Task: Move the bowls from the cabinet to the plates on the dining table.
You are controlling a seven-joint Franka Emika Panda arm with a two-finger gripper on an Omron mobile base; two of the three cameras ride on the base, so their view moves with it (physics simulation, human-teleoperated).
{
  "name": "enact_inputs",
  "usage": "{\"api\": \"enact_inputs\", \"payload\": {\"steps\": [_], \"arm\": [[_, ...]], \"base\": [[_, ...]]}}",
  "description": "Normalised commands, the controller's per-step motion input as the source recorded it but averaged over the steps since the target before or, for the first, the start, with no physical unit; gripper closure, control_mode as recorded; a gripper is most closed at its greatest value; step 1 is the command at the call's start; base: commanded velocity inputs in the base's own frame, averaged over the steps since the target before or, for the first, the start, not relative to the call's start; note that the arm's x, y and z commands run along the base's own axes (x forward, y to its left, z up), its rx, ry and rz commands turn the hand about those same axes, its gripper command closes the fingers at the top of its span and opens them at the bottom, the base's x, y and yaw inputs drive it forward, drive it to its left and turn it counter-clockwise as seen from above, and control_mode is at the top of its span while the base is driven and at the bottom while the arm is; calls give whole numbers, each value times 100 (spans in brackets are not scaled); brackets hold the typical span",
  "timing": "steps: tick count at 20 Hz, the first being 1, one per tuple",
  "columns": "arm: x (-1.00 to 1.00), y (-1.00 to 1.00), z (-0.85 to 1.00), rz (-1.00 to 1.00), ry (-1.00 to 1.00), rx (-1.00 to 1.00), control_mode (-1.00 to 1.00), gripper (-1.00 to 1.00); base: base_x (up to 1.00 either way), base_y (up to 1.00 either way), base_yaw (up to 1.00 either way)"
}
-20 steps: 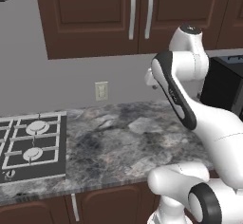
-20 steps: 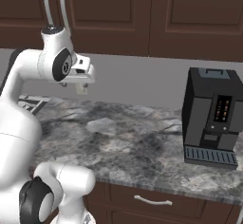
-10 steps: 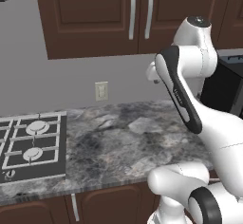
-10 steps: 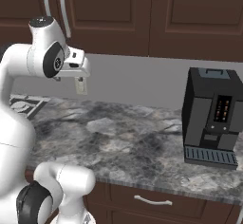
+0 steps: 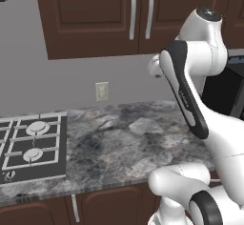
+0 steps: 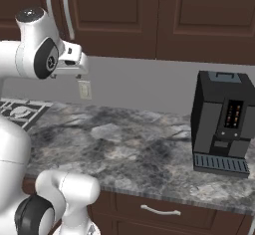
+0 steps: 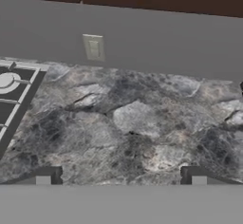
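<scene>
On my left I see the gas hob (image 5: 31, 148) set into the marbled stone counter (image 5: 124, 143), a wall socket (image 5: 101, 91) behind it, and above that the cabinet (image 5: 119, 14), doors closed, its long silver handles (image 5: 133, 9) side by side. My gripper (image 7: 121, 174) hangs raised over the counter with its fingertips (image 7: 47, 174) spread wide and nothing between them, and a black coffee machine (image 6: 221, 122) stands at the right

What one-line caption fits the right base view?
White arm raises its open gripper toward the closed dark brown wall cabinet, above a grey marbled stone counter with a black coffee machine.
</scene>
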Motion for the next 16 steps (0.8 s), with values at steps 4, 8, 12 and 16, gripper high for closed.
{"api": "enact_inputs", "payload": {"steps": [4,8,12,16], "arm": [[0,6,33,3,-15,0,-100,-100],[8,2,44,1,-12,-1,-100,-100],[18,0,41,1,-12,0,-100,-100],[18,1,32,3,-15,0,-100,-100]], "base": [[0,0,0],[0,0,0],[0,0,0],[0,0,0]]}}
